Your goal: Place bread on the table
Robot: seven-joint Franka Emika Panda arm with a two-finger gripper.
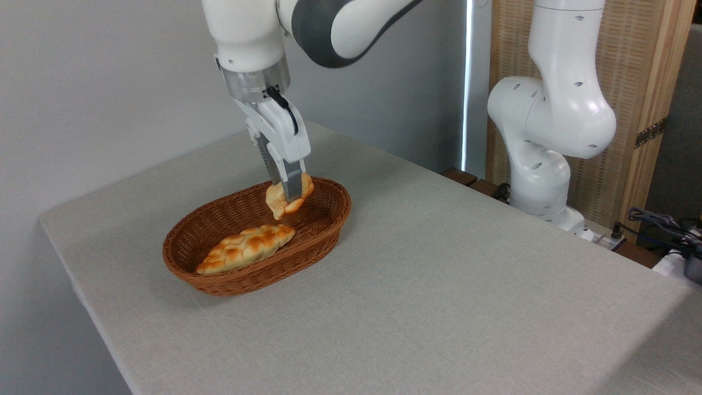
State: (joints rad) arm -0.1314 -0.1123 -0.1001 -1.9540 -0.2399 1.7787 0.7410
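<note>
The bread (278, 204), a small round golden-tan bun, hangs tilted on its edge above the inside of the brown wicker basket (329, 219). My gripper (290, 195) comes down from above and is shut on the bread, one finger crossing its front. The bread appears lifted clear of the basket floor. The table (439, 274) has a light grey cloth-like top and carries the basket on its left half.
A longer braided glazed loaf (247, 248) lies in the near part of the basket. The arm's white base (540, 164) stands at the table's far right edge, with cables (658, 222) beyond it. A grey wall runs behind the table.
</note>
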